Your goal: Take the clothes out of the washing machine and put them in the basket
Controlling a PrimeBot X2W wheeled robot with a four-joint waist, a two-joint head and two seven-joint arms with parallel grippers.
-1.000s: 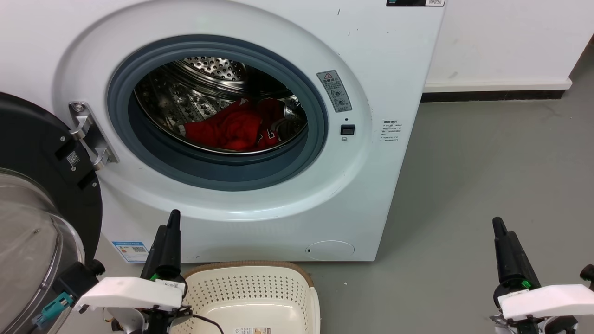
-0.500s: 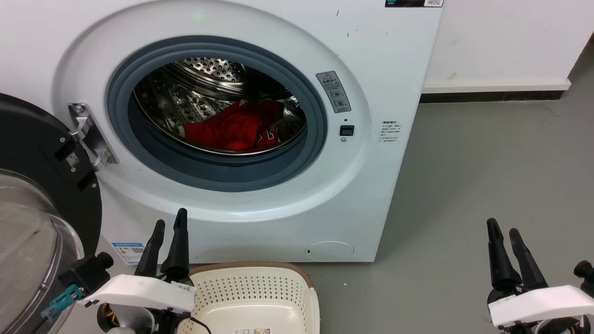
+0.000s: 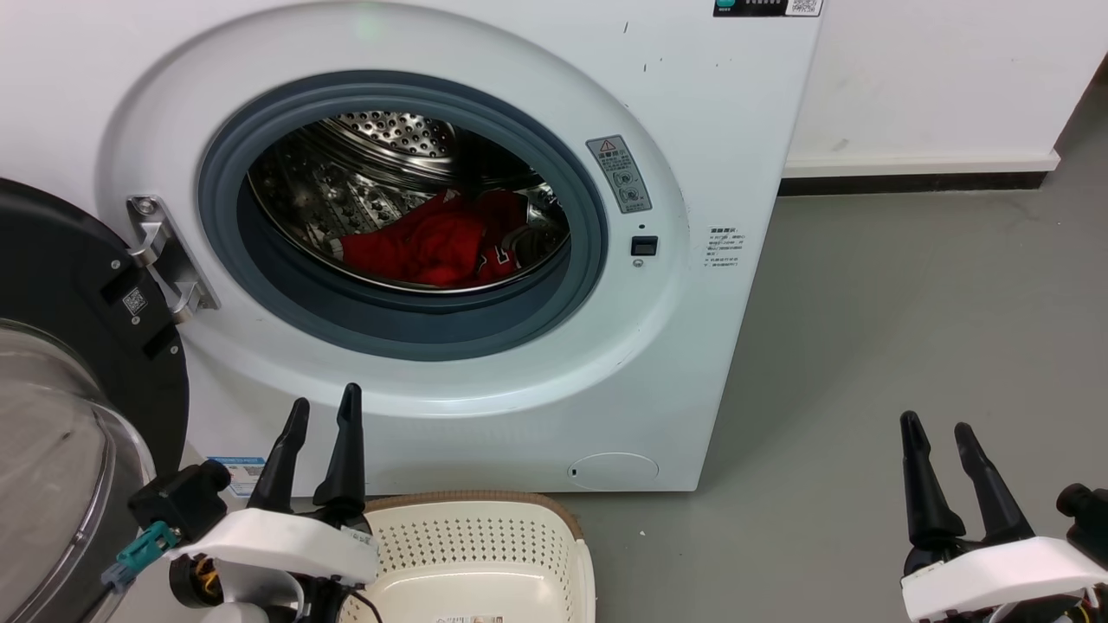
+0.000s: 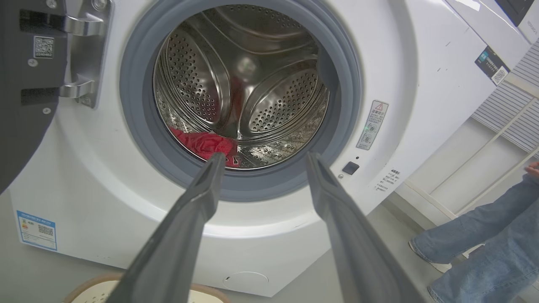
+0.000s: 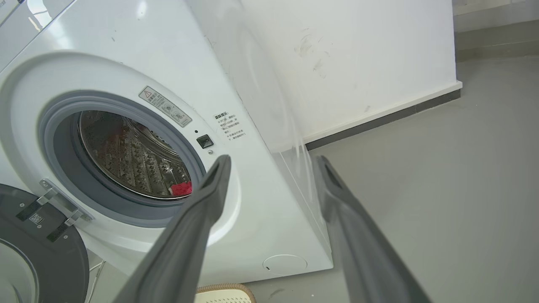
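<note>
The white washing machine (image 3: 710, 112) stands with its door swung open to the left. Red clothes (image 3: 433, 247) lie at the bottom of its steel drum; the same clothes (image 4: 202, 143) show in the left wrist view, and a small patch of the clothes (image 5: 182, 188) in the right wrist view. The cream basket (image 3: 485, 554) sits on the floor in front of the washer, with nothing visible in it. My left gripper (image 3: 325, 407) is open just left of the basket, below the porthole. My right gripper (image 3: 937, 424) is open over the floor, right of the washer.
The black-rimmed glass door (image 3: 69, 415) hangs open at the far left, close to my left arm. Grey floor (image 3: 909, 303) spreads to the right of the washer, up to a white wall (image 3: 935, 78). A person's legs in jeans (image 4: 484, 244) show in the left wrist view.
Both grippers have stayed open. The left gripper has risen slightly toward the porthole. The head camera has tilted a little.
</note>
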